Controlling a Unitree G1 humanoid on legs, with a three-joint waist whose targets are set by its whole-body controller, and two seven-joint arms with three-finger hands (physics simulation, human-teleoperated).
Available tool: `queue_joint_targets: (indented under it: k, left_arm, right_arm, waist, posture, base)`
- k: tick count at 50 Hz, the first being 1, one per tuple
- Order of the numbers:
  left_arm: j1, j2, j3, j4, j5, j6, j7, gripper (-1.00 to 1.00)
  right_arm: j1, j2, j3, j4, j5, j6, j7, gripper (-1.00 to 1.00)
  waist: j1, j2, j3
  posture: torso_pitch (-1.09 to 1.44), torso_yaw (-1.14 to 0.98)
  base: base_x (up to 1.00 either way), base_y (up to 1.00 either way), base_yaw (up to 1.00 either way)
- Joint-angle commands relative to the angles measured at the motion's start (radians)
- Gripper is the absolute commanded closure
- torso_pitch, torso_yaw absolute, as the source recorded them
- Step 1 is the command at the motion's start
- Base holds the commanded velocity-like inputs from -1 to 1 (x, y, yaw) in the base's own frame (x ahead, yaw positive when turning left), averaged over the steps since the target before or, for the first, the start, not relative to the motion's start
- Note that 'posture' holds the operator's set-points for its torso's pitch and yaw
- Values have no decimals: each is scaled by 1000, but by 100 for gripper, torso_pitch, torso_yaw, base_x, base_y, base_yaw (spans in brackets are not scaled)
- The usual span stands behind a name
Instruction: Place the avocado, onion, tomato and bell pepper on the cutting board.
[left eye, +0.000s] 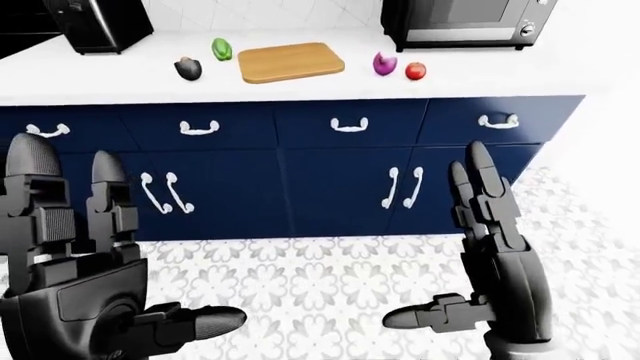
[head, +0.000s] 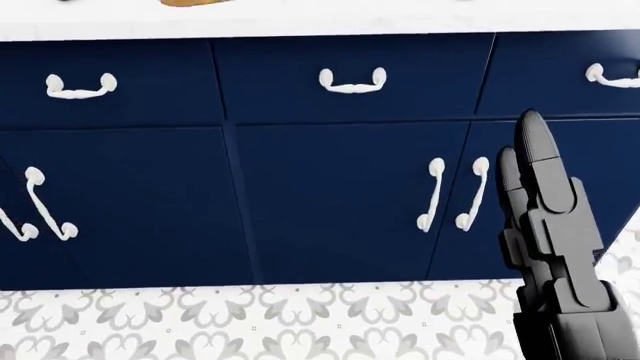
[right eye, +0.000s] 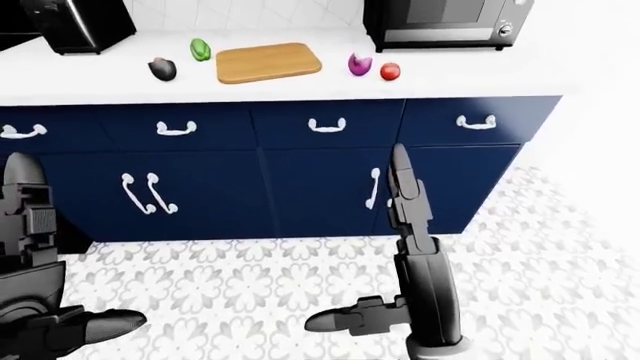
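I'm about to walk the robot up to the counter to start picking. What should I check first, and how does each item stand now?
1. Both hands free: ok. Left hand and right hand are open and hold nothing.
2. Cutting board bare: ok, nothing lies on it.
3. All four items in sight: ok. Avocado and green bell pepper lie left of the board, purple onion and tomato right of it.
4. Items within reach: not ok; the hands hang low, over the floor before the blue cabinets.
5. Head view on the work area: not ok; it shows mostly cabinets.
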Motion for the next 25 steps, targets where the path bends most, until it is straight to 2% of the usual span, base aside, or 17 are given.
queue_joint_targets:
  k: [1,9,11,12,13,14,15,16,18,20,21,23,24,25]
  left_arm:
    - [-8,1,-6,-42,-3,-27,-8,-100]
    - [-5,1,-13,-40,1,-28,-12,-100]
    - [-5,1,-14,-40,4,-27,-11,-100]
    - [-4,1,-14,-41,3,-27,-11,-100]
    - [-3,0,-15,-41,3,-28,-12,-100]
    - [-3,1,-16,-40,5,-29,-12,-100]
    - [-2,0,-18,-39,6,-31,-13,-100]
    - [-2,0,-19,-38,7,-32,-14,-100]
    - [-1,0,-20,-38,8,-34,-14,-100]
    - [1,0,-22,-37,9,-37,-15,-100]
    - [1,1,-23,-34,11,-37,-15,-100]
    - [3,1,-25,-34,14,-40,-16,-100]
    - [3,1,-25,-33,14,-40,-16,-100]
    - [4,1,-26,-34,14,-41,-17,-100]
  right_arm:
    - [-10,-1,-5,-43,4,-27,-8,-100]
    - [-12,-1,-6,-41,10,-22,-7,-100]
    - [-13,-1,-9,-40,13,-21,-7,-100]
    - [-14,-1,-8,-39,12,-21,-7,-100]
    - [-15,-1,-7,-39,10,-19,-7,-100]
    - [-16,-1,-8,-36,11,-21,-7,-100]
    - [-18,-1,-6,-33,9,-20,-7,-100]
    - [-18,-1,-6,-33,10,-19,-7,-100]
    - [-19,-2,-4,-32,8,-18,-7,-100]
    - [-18,-2,-5,-31,11,-18,-8,-100]
    - [-14,-3,-3,-32,15,-27,-6,-100]
    - [-17,-2,-4,-31,17,-22,-6,-100]
    - [-16,-3,-4,-31,17,-23,-5,-100]
    - [-16,-3,-5,-30,16,-23,-6,-100]
  waist:
    - [-2,-3,-6]
    - [-2,-52,-3]
    - [-3,-79,-6]
    - [-5,-105,-15]
    - [-17,-62,-7]
    - [-11,-80,-7]
    - [-12,-89,-9]
    - [-13,-89,-15]
    - [-9,-79,-15]
    - [-9,-56,-1]
    - [-9,-43,4]
    - [-10,-2,0]
    - [-9,35,-14]
    - [-2,65,-13]
  posture:
    - [0,0]
    - [0,0]
    - [0,0]
    - [0,0]
    - [0,0]
    - [0,0]
    - [0,0]
    - [0,0]
    - [0,0]
    - [0,0]
    - [0,0]
    - [0,0]
    - [0,0]
    - [0,0]
  base:
    - [0,27,0]
    - [0,28,0]
    - [0,28,0]
    - [0,28,0]
    - [0,27,0]
    - [0,27,0]
    - [0,27,0]
    - [0,28,0]
    - [0,27,0]
    - [0,27,0]
    - [0,27,0]
    - [0,28,0]
    - [0,28,0]
    - [0,27,0]
